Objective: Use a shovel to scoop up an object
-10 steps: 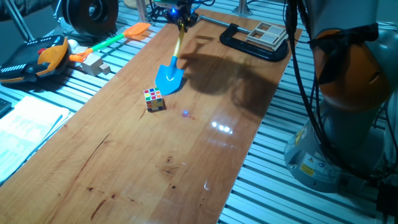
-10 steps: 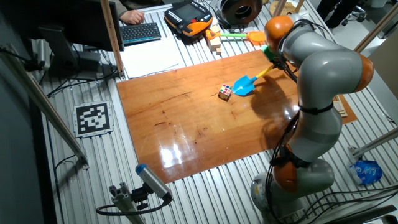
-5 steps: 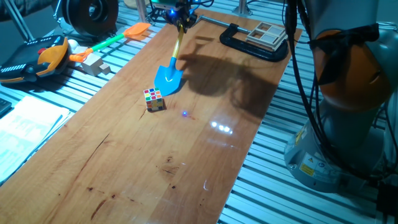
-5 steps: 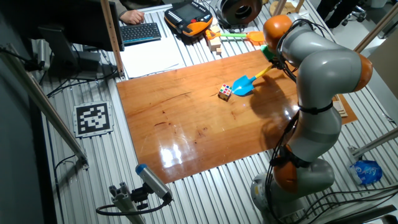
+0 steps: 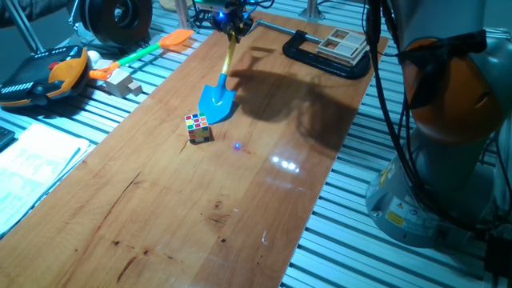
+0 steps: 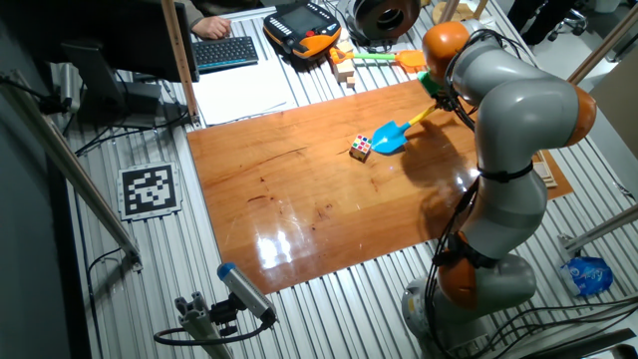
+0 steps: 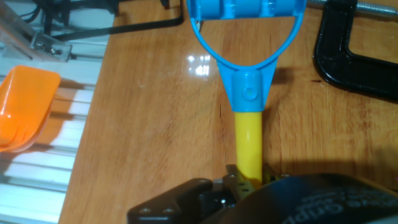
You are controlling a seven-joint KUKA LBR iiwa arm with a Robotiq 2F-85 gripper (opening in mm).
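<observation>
Shovel (image 5: 218, 94): blue blade resting on the table (image 5: 184, 208) in the upper middle of one fixed view, yellow shaft rising toward the top edge; in the hand view the blue D-shaped end fills the top centre, cut off by the frame.
Object (image 5: 198, 127): small multicoloured cube on the wood, just beside the blade tip and below-left of it; whether they touch is too fine to tell. In the other fixed view it sits left of the blade, upper middle.
Claw (image 5: 233, 21): at the top edge of one fixed view, clamped on the shovel's yellow shaft; in the hand view dark fingers (image 7: 186, 198) meet the shaft at the bottom centre, partly hidden by a black rounded housing.
Arm (image 6: 513, 150): grey and orange, covering the right side of the other fixed view and with the claw showing there at the end of the yellow shaft.
Orange shovel (image 5: 148, 50): upper left, off the wood on the slatted surface; only its orange blade shows in the hand view, cut off at the left.
Black clamp (image 5: 324, 58): upper right of the wood, partly cropped in the hand view.
</observation>
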